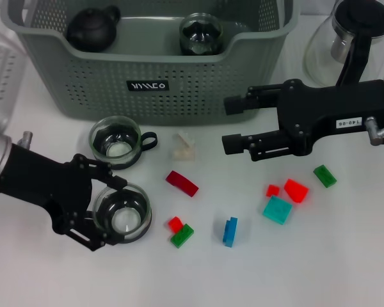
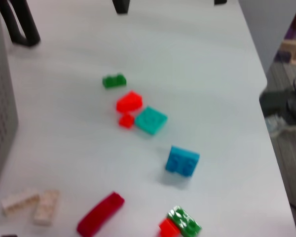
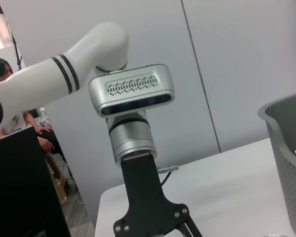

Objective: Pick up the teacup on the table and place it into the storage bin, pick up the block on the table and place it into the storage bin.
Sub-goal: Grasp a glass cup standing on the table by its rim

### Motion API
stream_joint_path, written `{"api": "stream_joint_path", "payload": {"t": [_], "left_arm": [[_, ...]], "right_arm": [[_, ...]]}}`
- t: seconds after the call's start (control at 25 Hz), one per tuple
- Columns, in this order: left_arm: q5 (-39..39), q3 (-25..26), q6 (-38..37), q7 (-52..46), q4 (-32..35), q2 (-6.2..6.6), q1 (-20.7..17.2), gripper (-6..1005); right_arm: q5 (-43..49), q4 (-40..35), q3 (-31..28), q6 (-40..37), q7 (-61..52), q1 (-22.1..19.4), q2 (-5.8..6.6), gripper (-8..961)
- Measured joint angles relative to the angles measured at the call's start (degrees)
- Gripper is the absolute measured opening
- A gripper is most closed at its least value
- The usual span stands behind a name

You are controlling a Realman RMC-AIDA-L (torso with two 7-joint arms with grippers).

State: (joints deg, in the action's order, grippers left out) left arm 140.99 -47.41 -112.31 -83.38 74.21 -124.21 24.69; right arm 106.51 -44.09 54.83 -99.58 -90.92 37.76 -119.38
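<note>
Glass with a black holder, one teacup (image 1: 122, 217) sits near the front left of the white tabletop (image 1: 320, 256), and the left gripper (image 1: 104, 212) has its black fingers spread around the cup's left side, one finger at the rim's far edge and one at its near edge; whether they press the glass I cannot tell. A second glass teacup (image 1: 117, 142) with a black handle stands just behind it, close to the grey-green storage bin (image 1: 153, 83), which occupies the back of the tabletop and already holds a black teapot (image 1: 93, 29) and another glass cup (image 1: 201, 33). The right gripper (image 1: 233, 125) hovers in front of the bin's right end, fingers apart and empty. Blocks lie scattered across the middle: a cream block (image 1: 184, 146), a dark red curved block (image 1: 182, 183), a blue block (image 1: 230, 231), a teal block (image 1: 277, 210) and a green block (image 1: 324, 176). A glass coffee pot (image 1: 349, 41) stands at the back right corner.
</note>
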Motion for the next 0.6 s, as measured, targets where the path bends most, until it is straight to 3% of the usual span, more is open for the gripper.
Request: {"api": "stream_joint_path", "payload": {"t": [0.4, 0.6], "left_arm": [[2.11, -14.22, -0.60, -9.33, 6.68, -0.20, -0.08, 840], [3.73, -20.52, 2.69, -14.29, 7.16, -0.30, 0.43, 839]], "right_arm": [[-0.03, 0.89, -0.32, 2.45, 0.11, 0.59, -0.15, 801], [-0.12, 0.91, -0.44, 3.41, 0.21, 0.57, -0.15, 801]]}}
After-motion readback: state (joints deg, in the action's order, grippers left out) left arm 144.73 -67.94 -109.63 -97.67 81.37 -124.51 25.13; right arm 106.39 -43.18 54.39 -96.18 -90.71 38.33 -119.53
